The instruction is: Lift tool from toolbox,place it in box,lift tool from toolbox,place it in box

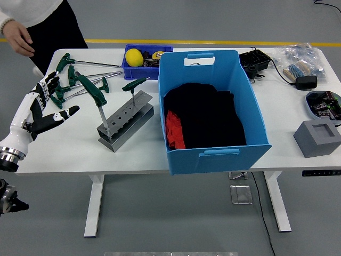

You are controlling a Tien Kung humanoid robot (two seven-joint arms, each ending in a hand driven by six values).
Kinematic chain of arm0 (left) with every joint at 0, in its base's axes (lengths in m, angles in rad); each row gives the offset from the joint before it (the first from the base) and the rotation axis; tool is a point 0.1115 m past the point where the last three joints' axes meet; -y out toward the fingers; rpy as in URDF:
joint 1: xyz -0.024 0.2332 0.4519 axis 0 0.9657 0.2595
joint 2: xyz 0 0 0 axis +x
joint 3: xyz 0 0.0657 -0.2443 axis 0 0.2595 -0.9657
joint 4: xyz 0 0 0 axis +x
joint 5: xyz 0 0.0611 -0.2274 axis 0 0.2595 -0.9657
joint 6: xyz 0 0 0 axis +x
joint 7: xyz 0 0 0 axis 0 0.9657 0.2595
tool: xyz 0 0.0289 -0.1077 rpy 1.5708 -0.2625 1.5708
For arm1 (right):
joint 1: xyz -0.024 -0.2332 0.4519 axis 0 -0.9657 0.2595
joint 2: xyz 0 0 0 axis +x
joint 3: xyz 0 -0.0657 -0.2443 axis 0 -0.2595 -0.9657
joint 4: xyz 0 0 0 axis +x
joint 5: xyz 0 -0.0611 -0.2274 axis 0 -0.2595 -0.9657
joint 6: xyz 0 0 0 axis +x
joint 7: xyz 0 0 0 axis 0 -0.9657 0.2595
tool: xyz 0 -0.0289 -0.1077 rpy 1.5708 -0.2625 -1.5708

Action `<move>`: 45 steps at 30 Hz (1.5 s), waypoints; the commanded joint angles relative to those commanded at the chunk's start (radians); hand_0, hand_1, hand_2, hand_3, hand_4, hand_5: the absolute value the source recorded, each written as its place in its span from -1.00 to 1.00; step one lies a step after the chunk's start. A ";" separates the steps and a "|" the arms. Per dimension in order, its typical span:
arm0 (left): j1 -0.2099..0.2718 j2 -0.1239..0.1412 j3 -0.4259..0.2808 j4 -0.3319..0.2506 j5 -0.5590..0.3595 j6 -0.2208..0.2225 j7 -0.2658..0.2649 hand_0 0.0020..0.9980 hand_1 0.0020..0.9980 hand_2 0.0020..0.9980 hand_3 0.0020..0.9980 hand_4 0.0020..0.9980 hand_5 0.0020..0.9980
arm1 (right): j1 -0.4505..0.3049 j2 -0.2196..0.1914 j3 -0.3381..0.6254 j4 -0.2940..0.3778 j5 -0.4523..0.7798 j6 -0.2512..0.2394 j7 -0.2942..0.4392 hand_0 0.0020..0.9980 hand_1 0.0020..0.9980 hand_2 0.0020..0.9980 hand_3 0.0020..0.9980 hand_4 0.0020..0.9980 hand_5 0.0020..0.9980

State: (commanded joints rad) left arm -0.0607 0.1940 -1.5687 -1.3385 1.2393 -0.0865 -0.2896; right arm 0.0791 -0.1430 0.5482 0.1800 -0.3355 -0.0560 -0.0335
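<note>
1. I see a grey shop floor with a yellow line behind a white table; a person stands at its far left corner, one hand hanging just off the edge.
2. The big blue box sits mid-table toward the near edge, with black and red cloth already inside. A tool dropped there should land softly, but I judge its tall near wall could catch a long shaft carried too low.
3. The grey tool rack lies left of the box, touching or nearly so. Two green T-handle tools stand in it: one at its near end, one at its far end.
4. More loose green tools lie toward the far left corner; their crossed handles could snag my fingers if I reach wide.
5. My left hand hovers over the left edge, fingers spread, holding nothing. The right is out of view.
6. My worry: pulling the near tool at an angle could jam it or tip the rack.
</note>
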 joint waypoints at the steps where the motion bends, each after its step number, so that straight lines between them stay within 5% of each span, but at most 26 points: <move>1: 0.000 0.000 -0.001 0.000 -0.026 0.001 -0.001 1.00 1.00 1.00 1.00 1.00 -0.33 | 0.000 0.000 0.000 0.000 0.000 0.000 0.000 0.41 0.41 0.57 0.46 0.94 0.53; 6: -0.001 0.001 -0.003 -0.002 -0.121 0.007 -0.005 1.00 1.00 1.00 1.00 1.00 -0.32 | -0.002 0.001 0.001 0.000 -0.001 0.000 -0.001 0.41 0.41 0.57 0.46 0.94 0.53; 34: 0.000 0.021 0.007 -0.005 -0.122 0.011 -0.012 1.00 1.00 1.00 1.00 1.00 -0.23 | -0.011 0.004 0.020 0.000 -0.028 -0.002 -0.007 0.41 0.41 0.56 0.45 0.94 0.53; 45: -0.014 0.050 0.011 -0.014 -0.069 0.028 -0.006 1.00 1.00 1.00 1.00 1.00 -0.22 | -0.008 0.002 0.019 0.000 -0.023 -0.001 -0.004 0.41 0.41 0.56 0.45 0.94 0.52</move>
State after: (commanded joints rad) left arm -0.0751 0.2443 -1.5575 -1.3524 1.1706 -0.0586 -0.2958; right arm 0.0711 -0.1408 0.5670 0.1800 -0.3582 -0.0571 -0.0379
